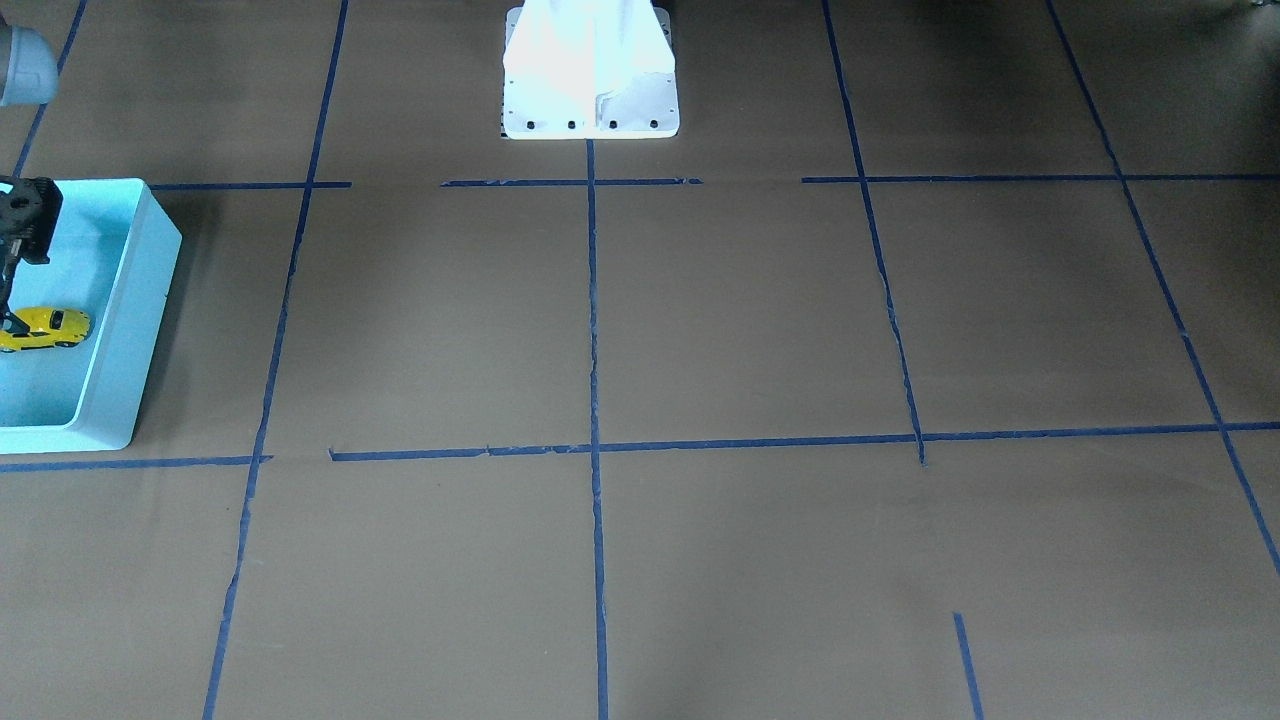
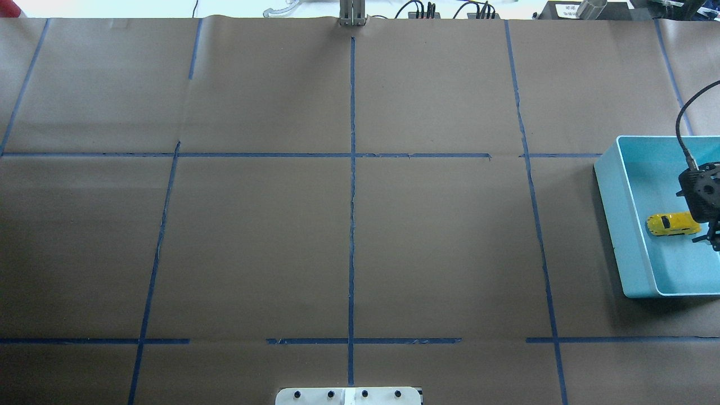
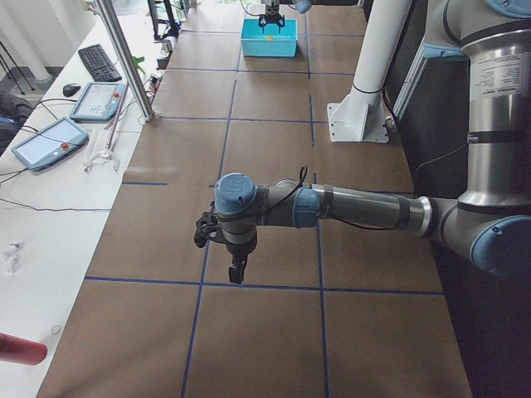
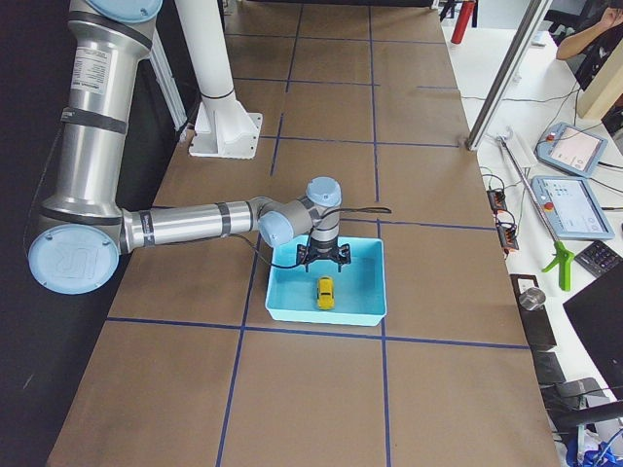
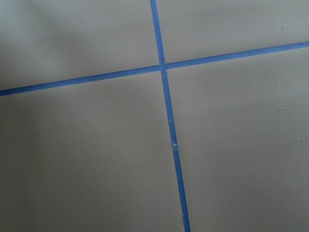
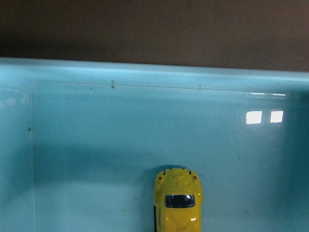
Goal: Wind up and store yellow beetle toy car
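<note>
The yellow beetle toy car (image 2: 672, 224) lies on the floor of the light blue bin (image 2: 612, 219) at the table's right end. It also shows in the front view (image 1: 47, 327), the right side view (image 4: 325, 292) and the right wrist view (image 6: 177, 203). My right gripper (image 4: 324, 263) hangs just above the car inside the bin with its fingers spread, holding nothing. My left gripper (image 3: 236, 274) hovers over bare table far from the bin, and I cannot tell whether it is open or shut. The left wrist view shows only paper and tape.
Brown paper with blue tape lines (image 2: 352, 169) covers the table. The white robot base (image 1: 590, 75) stands at the table's robot side. A metal post (image 3: 124, 58), tablets and a keyboard sit beyond the far side edge.
</note>
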{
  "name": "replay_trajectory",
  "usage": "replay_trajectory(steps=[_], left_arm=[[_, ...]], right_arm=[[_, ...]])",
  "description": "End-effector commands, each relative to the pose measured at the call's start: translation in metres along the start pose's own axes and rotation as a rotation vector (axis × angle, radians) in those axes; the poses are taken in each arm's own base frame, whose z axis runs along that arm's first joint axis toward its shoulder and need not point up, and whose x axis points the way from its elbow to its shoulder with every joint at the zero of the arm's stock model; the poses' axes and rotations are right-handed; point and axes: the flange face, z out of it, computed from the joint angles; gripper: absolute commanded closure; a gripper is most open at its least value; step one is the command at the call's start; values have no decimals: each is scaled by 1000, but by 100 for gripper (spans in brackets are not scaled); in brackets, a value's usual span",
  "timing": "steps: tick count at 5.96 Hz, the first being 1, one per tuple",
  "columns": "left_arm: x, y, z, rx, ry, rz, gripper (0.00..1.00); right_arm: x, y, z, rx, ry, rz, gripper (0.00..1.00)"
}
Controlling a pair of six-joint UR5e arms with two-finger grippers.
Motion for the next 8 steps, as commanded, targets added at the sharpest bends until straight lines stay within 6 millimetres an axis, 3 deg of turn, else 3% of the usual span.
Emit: replay_trajectory(steps=[1, 3, 6, 7, 8], left_arm=[[1, -2, -2, 4, -1, 3, 0], [1, -2, -2, 4, 1, 2, 0], [3, -4, -2, 6, 4, 8, 0], [3, -4, -2, 6, 4, 10, 0], [3, -4, -2, 6, 5, 10, 0]], right_arm=[[-14, 51, -28, 42, -15, 145, 0], [10, 96, -60, -13, -109, 525, 0], [-24, 190, -84, 9, -178, 1296, 0], [-27, 197, -95, 3, -163, 1365, 0], [-26, 201, -96, -54, -131, 1582, 0]])
